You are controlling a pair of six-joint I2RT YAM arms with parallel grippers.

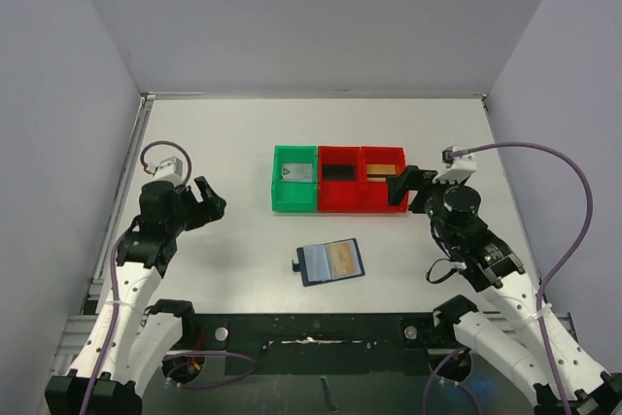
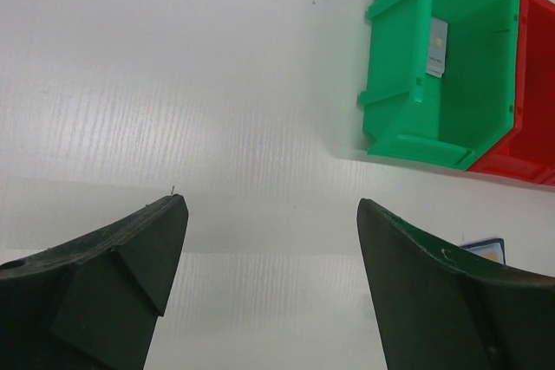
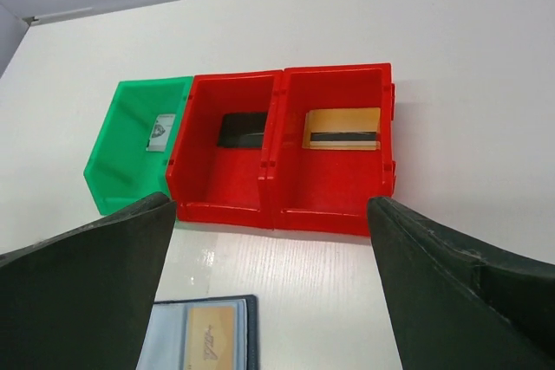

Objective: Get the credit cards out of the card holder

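Note:
The card holder [image 1: 330, 261] lies open on the table between the arms, with a tan card [image 1: 342, 259] showing in its right clear pocket. In the right wrist view the card holder [image 3: 173, 335] and that tan card [image 3: 208, 337] sit at the bottom edge. A silver-grey card [image 1: 296, 173] lies in the green tray [image 1: 280, 191]. A black card [image 1: 339, 171] and a gold-orange striped card [image 1: 381, 169] lie in the two red trays [image 1: 362, 203]. My left gripper [image 1: 216, 197] is open over bare table, left of the trays. My right gripper [image 1: 400, 185] is open beside the right red tray, holding nothing.
The three trays stand side by side at mid table: the green tray [image 3: 121, 171] on the left and two red trays [image 3: 286, 201] to its right. The left wrist view shows the green tray [image 2: 390, 119] at upper right. Grey walls enclose the table.

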